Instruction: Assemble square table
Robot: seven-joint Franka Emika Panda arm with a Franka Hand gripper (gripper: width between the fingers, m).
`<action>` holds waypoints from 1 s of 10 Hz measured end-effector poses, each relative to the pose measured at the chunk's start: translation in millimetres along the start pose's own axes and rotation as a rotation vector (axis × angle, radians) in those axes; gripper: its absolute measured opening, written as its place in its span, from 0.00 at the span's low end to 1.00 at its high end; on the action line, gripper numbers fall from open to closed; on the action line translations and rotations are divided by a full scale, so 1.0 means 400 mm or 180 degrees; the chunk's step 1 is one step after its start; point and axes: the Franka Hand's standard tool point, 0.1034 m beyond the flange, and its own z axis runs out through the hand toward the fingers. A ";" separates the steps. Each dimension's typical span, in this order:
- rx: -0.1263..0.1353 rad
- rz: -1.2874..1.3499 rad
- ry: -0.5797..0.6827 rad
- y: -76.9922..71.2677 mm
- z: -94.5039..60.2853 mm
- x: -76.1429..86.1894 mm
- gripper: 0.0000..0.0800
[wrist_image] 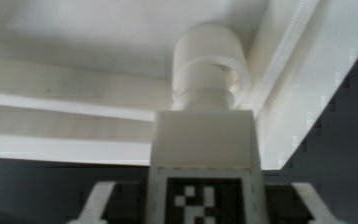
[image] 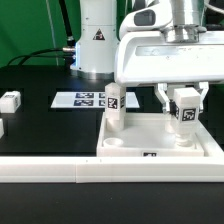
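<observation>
rail in front, tabletop just behind.
my tool clamps a leg at right; i'd keep it upright over its corner.

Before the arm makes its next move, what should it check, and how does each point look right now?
1. Grip: the gripper is closed on the held leg, which is upright: ok.
2. Tip of the held leg lined up with a corner hole of the tabletop: ok; the wrist view shows it at the corner hole.
3. The standing leg is upright on the tabletop, apart from the gripper: ok.
4. The loose leg block is out of the way at the exterior view's left: ok.
5. Held leg fully seated: cannot tell.
</observation>
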 end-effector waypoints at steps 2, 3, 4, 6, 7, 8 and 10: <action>0.0000 -0.0011 0.0018 -0.004 0.003 0.000 0.36; -0.0002 -0.0018 0.0030 -0.007 0.007 -0.003 0.36; -0.0003 -0.0028 0.0011 -0.010 0.015 -0.012 0.36; -0.0003 -0.0045 -0.0004 -0.015 0.023 -0.022 0.36; -0.0006 -0.0047 0.0002 -0.014 0.025 -0.023 0.36; -0.0009 -0.0049 0.0013 -0.013 0.025 -0.024 0.36; -0.0033 -0.0059 0.0122 -0.009 0.024 -0.027 0.36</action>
